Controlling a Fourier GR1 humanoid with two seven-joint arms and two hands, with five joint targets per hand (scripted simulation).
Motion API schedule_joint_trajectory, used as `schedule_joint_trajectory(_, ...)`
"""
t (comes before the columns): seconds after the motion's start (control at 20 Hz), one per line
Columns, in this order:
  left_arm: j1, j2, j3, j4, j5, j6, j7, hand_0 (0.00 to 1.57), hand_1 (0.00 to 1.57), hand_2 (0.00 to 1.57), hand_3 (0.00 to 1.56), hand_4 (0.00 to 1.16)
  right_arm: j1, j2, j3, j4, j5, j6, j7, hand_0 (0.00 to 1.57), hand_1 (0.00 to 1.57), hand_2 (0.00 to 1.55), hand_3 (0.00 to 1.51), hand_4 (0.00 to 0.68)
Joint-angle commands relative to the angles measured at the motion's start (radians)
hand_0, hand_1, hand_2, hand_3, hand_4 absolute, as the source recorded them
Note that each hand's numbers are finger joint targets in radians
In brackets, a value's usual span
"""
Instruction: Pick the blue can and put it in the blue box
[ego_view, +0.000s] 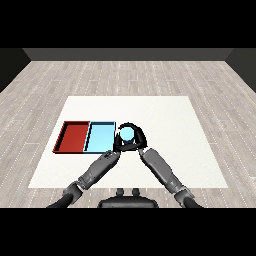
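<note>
Blue can (126, 133): I see it upright, held above the white table (165, 120) between my hands, just right of the light blue tray (100, 136), seen from above as a pale blue top
Right hand (138, 138): I read its fingers as curled round the can, arching over its far side and right flank
Left hand (117, 145): it sits right at the can's near-left side; I cannot tell how its fingers stand
Nearer hand: both are at the can, and the right one wraps it
Direction to goal: from the can, the tray lies directly left, almost touching; the red tray (72, 136) lies beyond it
Long axis: can's vertical; tray's runs away from me
Next move, as I judge it: right hand lets go, left hand carries it left, set down inside the tray wall
</note>
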Motion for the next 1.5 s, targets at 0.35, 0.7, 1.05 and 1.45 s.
schedule_joint_trajectory(0.35, -0.084, -0.013, -0.014, 0.128, 0.117, 0.009, -0.066, 1.57, 1.57, 1.57, 1.48, 1.14, -0.036, 0.011, -0.009, 0.049, 0.052, -0.020, 0.013, 0.00, 0.00, 0.00, 0.00, 0.000)
schedule_joint_trajectory(0.7, 0.049, 0.020, 0.078, -0.045, -0.052, -0.031, 0.012, 1.57, 1.57, 1.57, 1.49, 1.15, 0.044, -0.030, -0.135, -0.114, 0.070, 0.032, 0.099, 0.00, 0.00, 0.00, 0.00, 0.000)
schedule_joint_trajectory(1.05, 0.092, 0.018, 0.112, -0.050, -0.028, 0.007, -0.049, 1.57, 1.57, 1.57, 1.49, 1.14, 0.166, -0.041, -0.226, -0.286, -0.085, 0.135, 0.024, 0.00, 0.00, 0.00, 0.00, 0.000)
schedule_joint_trajectory(1.45, 0.027, 0.149, 0.207, 0.000, -0.068, 0.006, 0.001, 1.57, 1.57, 1.56, 1.48, 1.15, 0.295, -0.125, -0.405, -0.409, -0.177, 0.186, -0.027, 0.00, 0.00, 0.00, 0.00, 0.000)
